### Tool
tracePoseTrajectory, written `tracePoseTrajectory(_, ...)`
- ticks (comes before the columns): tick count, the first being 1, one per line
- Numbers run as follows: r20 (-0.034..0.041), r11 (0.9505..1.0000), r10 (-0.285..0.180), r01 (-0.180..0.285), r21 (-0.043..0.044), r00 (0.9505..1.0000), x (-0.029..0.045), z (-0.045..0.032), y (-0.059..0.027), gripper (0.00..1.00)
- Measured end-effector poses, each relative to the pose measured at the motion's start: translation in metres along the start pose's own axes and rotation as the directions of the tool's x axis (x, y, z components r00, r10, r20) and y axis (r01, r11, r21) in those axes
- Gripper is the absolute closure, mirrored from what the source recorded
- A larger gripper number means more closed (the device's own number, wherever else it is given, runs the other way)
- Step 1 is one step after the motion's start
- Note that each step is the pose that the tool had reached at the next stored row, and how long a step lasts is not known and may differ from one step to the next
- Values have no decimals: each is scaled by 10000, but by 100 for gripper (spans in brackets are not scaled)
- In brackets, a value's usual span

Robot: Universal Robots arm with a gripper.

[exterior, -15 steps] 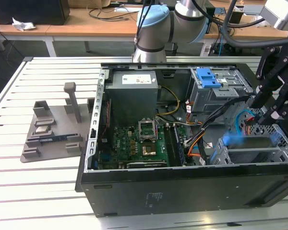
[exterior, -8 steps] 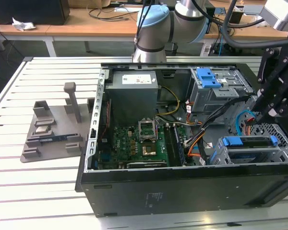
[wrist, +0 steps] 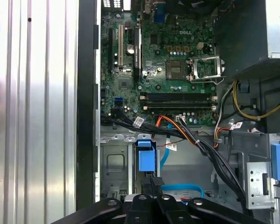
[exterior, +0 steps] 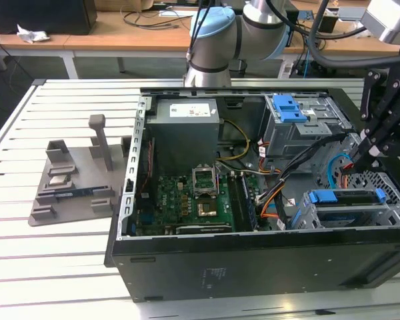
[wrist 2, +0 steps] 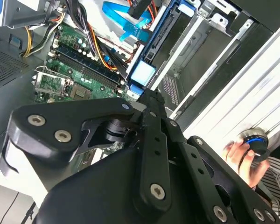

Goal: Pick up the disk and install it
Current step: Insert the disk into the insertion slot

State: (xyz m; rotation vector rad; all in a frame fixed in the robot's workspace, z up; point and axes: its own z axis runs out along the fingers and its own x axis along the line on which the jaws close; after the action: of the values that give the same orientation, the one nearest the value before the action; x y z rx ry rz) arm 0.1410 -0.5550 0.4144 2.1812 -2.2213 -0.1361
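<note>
The disk (exterior: 342, 197) stands on edge in the lower drive bay at the front corner of the open computer case (exterior: 253, 260), on the exterior view's right. Its blue rail frame shows along the top edge. In the first wrist view the rail's blue end tab (wrist: 146, 157) sits just ahead of my fingertips. The same tab (wrist 2: 143, 73) shows in the second wrist view. My black gripper (exterior: 357, 162) hangs just above the disk's far end, with its fingers drawn together and nothing between them. I cannot tell whether the fingertips touch the disk.
Inside the case are a large grey power supply (exterior: 185, 133), a green motherboard (exterior: 187, 200), bundled cables (exterior: 280, 190) and a silver cage with a blue latch (exterior: 290, 107). A grey fixture (exterior: 73, 180) stands on the slatted table. A person's hand (wrist 2: 238, 156) is beside the case.
</note>
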Motion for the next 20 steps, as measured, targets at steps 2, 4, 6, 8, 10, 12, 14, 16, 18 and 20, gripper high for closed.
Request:
tracePoseTrajectory(2,1,10000,0,0,0,10000,0,-1,-24,89)
tracePoseTrajectory(4,-1,10000,0,0,0,10000,-2,-9,-47,89)
tracePoseTrajectory(6,-1,10000,0,0,0,10000,-5,-23,-59,89)
tracePoseTrajectory(8,0,10000,0,0,-3,10000,-10,-28,-91,89)
tracePoseTrajectory(10,2,10000,2,-2,-41,10000,-33,-29,-170,89)
tracePoseTrajectory(12,-2,9999,6,-6,-141,10000,-74,5,-255,89)
tracePoseTrajectory(14,-4,9997,9,-10,-227,10000,-124,49,-346,89)
tracePoseTrajectory(16,-5,9996,11,-11,-265,10000,-146,64,-380,89)
tracePoseTrajectory(18,-4,9996,11,-11,-293,10000,-158,72,-407,89)
tracePoseTrajectory(20,-7,9996,13,-14,-296,10000,-160,72,-412,89)
